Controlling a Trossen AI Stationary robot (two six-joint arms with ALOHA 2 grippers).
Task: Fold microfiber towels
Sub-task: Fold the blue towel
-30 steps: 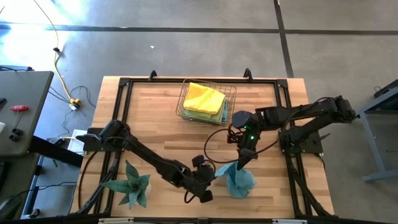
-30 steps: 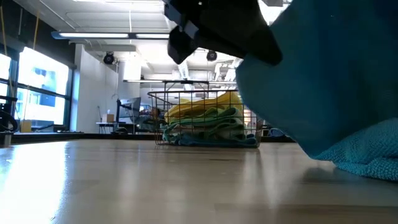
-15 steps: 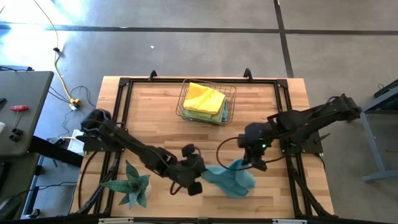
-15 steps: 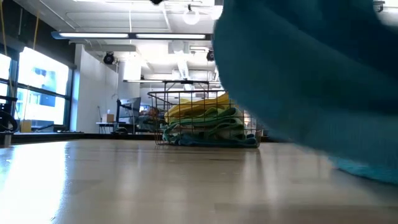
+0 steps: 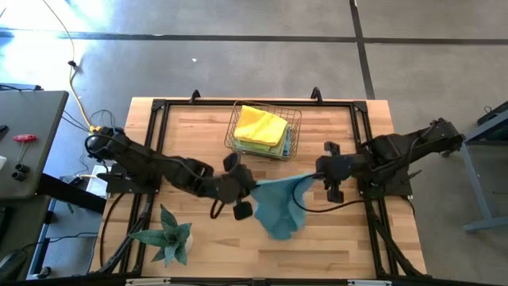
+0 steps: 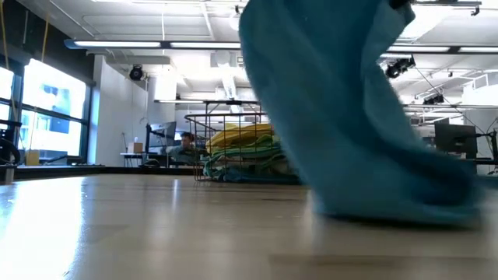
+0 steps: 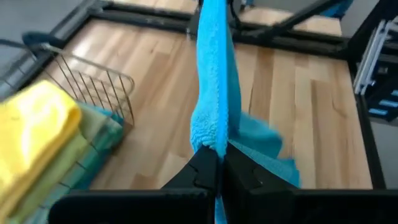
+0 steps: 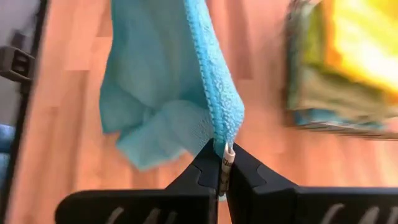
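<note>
High view: the desk (image 5: 190, 131) fills the centre of the frame, with a wire basket (image 5: 293, 127) of stacked towels at upper centre and a spiky plant (image 5: 168, 235) at lower left. You will see the blue towel (image 5: 276, 202) just below and right of the basket, stretched between the two arms along its top edge, the rest hanging down to a crumpled tail on the desk at lower centre.

The left gripper (image 5: 244, 191) sits at the towel's left end; the left wrist view shows its fingers pressed together on a corner of the cloth. The right gripper (image 5: 324, 172) sits at the right end; the right wrist view shows it pinching the opposite corner by the hem.

Treat the towel as light, soft and limp: it sags wherever it is unsupported and will not hold a crease by itself. Take hold at the corners, on the stitched hem, where the cloth is firmest.
</note>
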